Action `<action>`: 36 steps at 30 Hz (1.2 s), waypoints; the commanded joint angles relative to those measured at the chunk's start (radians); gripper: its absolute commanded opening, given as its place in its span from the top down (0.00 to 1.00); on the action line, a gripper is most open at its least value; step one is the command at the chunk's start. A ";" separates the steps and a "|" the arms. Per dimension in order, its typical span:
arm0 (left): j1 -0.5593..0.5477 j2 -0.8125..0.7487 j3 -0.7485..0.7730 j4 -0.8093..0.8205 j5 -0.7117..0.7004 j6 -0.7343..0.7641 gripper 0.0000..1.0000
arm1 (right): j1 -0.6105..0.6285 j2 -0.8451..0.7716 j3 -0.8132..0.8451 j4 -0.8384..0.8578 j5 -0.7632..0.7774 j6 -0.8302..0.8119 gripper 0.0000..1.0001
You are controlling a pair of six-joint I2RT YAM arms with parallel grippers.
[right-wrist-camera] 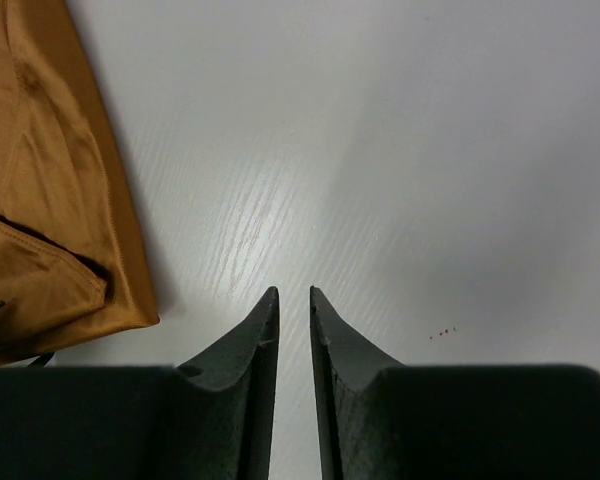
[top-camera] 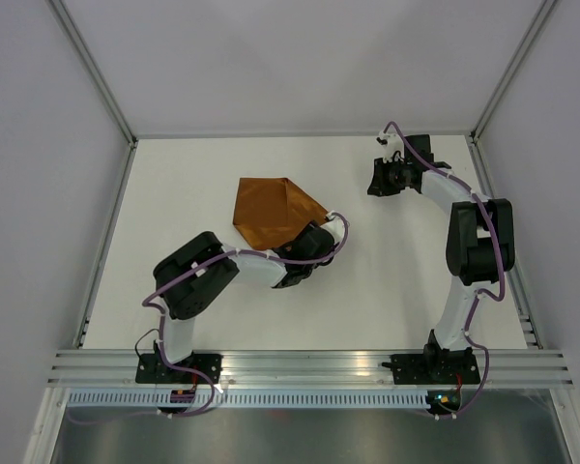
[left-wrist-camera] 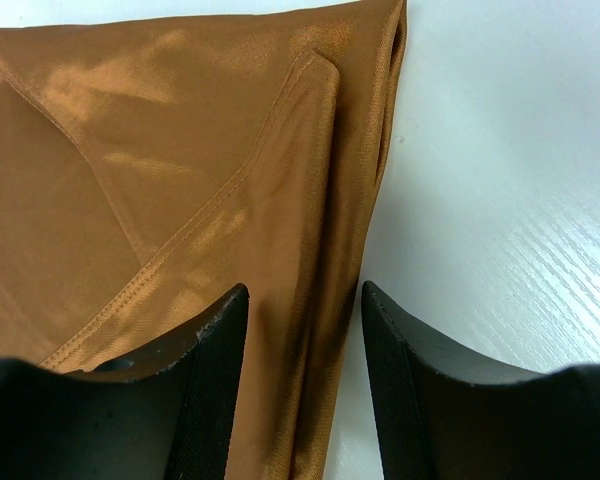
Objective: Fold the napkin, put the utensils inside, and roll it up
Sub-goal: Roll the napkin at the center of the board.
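Note:
The rust-brown napkin (top-camera: 271, 208) lies loosely folded on the white table, left of centre, with overlapping flaps and a hemmed edge showing (left-wrist-camera: 180, 150). My left gripper (top-camera: 317, 235) is at its near right corner. Its jaws (left-wrist-camera: 305, 287) are open and straddle the napkin's folded right edge, one finger over cloth and the other over bare table. My right gripper (top-camera: 375, 184) hovers over bare table to the napkin's right. Its fingers (right-wrist-camera: 293, 290) stand a narrow gap apart with nothing between them, and the napkin (right-wrist-camera: 50, 200) is off to its left. The utensils are out of view.
Grey enclosure walls surround the white table (top-camera: 222, 309). A metal rail (top-camera: 309, 362) runs along the near edge, where both arm bases are bolted. Side rails (top-camera: 106, 242) border the table.

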 commanded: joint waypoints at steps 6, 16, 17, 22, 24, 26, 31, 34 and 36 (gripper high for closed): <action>-0.006 0.048 -0.014 0.039 -0.034 0.060 0.50 | -0.005 0.005 0.000 0.030 -0.028 0.009 0.77; -0.005 0.074 -0.017 0.065 -0.040 0.085 0.66 | -0.006 0.006 0.002 0.030 -0.028 0.001 0.78; -0.006 0.074 -0.018 0.066 -0.042 0.086 0.67 | -0.005 0.006 0.000 0.028 -0.026 -0.002 0.78; -0.006 0.072 -0.023 0.070 -0.029 0.091 0.82 | -0.005 -0.003 -0.001 0.028 -0.026 -0.010 0.79; -0.005 0.071 -0.027 0.076 -0.017 0.091 0.86 | -0.006 -0.003 -0.005 0.025 -0.028 -0.014 0.79; -0.006 0.068 -0.035 0.083 -0.002 0.088 0.91 | -0.005 -0.003 -0.006 0.022 -0.029 -0.021 0.79; -0.005 0.055 -0.047 0.086 0.041 0.074 0.98 | -0.005 -0.017 -0.017 0.018 -0.031 -0.037 0.79; -0.002 0.039 -0.063 0.096 0.086 0.054 0.98 | -0.005 -0.035 -0.029 0.015 -0.042 -0.065 0.79; 0.001 0.034 -0.073 0.103 0.126 0.037 0.98 | -0.005 -0.047 -0.038 0.021 -0.042 -0.083 0.79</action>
